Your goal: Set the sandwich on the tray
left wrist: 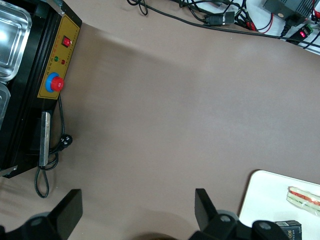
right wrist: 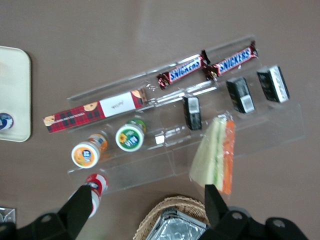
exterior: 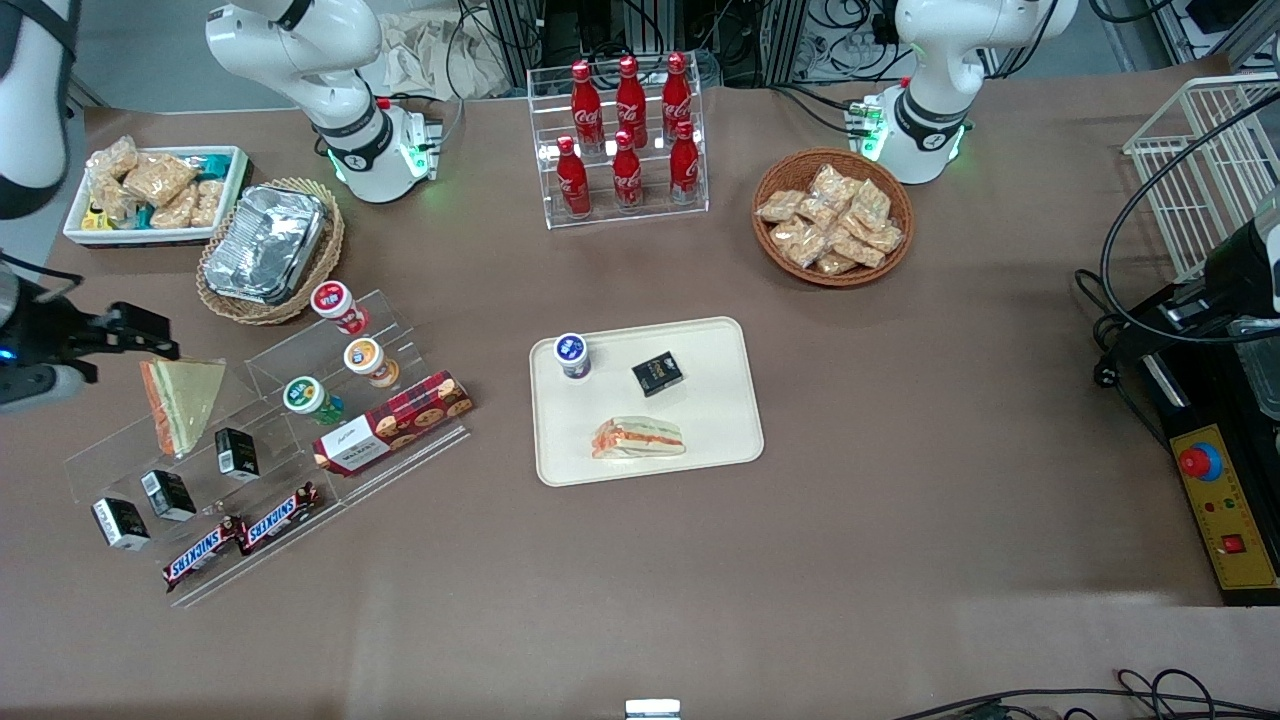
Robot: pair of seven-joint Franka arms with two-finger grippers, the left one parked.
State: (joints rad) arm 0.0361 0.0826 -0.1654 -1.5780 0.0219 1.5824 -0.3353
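Note:
The sandwich (exterior: 638, 438), a clear-wrapped wedge with white bread and a red-orange stripe, lies flat on the cream tray (exterior: 722, 410), near the tray's edge closest to the front camera. It also shows in the left wrist view (left wrist: 303, 196) on the tray (left wrist: 265, 200). My gripper (exterior: 148, 336) is open and empty. It hovers far off toward the working arm's end of the table, above the clear display stand (exterior: 120, 450). In the right wrist view the gripper (right wrist: 147, 197) hangs over the stand and a corner of the tray (right wrist: 12, 95) shows.
A blue-lidded cup (exterior: 572, 355) and a small black box (exterior: 657, 373) share the tray. A yellow-green wedge sandwich (exterior: 185, 400), cups, black boxes, a biscuit box and Snickers bars sit on the stand. A foil container in a wicker basket (exterior: 268, 245) stands beside it.

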